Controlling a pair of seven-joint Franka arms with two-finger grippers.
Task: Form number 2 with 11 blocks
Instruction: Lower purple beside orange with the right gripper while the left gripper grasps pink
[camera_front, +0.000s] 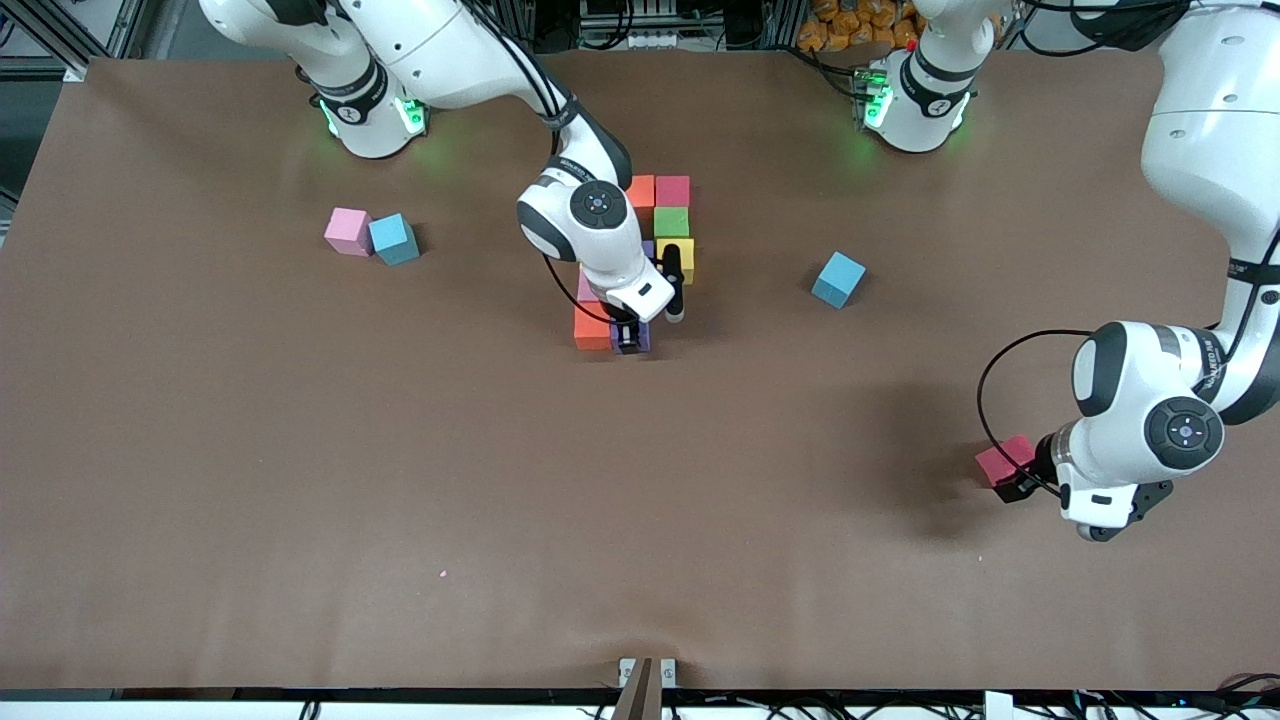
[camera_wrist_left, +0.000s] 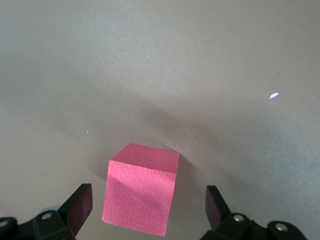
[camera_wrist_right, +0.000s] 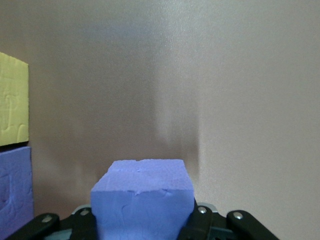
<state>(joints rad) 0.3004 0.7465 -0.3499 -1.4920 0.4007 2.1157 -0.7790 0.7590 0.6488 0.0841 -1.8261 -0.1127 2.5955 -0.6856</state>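
Note:
A cluster of blocks lies mid-table: orange (camera_front: 640, 190), crimson (camera_front: 673, 190), green (camera_front: 671, 221), yellow (camera_front: 678, 258), then a pink one (camera_front: 585, 288) half hidden under the right arm, and an orange one (camera_front: 592, 328) nearest the front camera. My right gripper (camera_front: 628, 342) is shut on a purple block (camera_wrist_right: 142, 200), held low right beside that nearer orange cube. The right wrist view also shows the yellow block (camera_wrist_right: 12, 102) and another purple block (camera_wrist_right: 15, 190). My left gripper (camera_wrist_left: 148, 207) stands open astride a lone crimson block (camera_wrist_left: 142, 192) at the left arm's end of the table, its fingers (camera_wrist_left: 80, 205) clear of the block's sides.
A loose pink block (camera_front: 347, 230) touches a light-blue cube (camera_front: 394, 239) toward the right arm's end. Another light-blue cube (camera_front: 838, 279) lies between the cluster and the left arm. The brown table (camera_front: 400, 480) is bare nearer the front camera.

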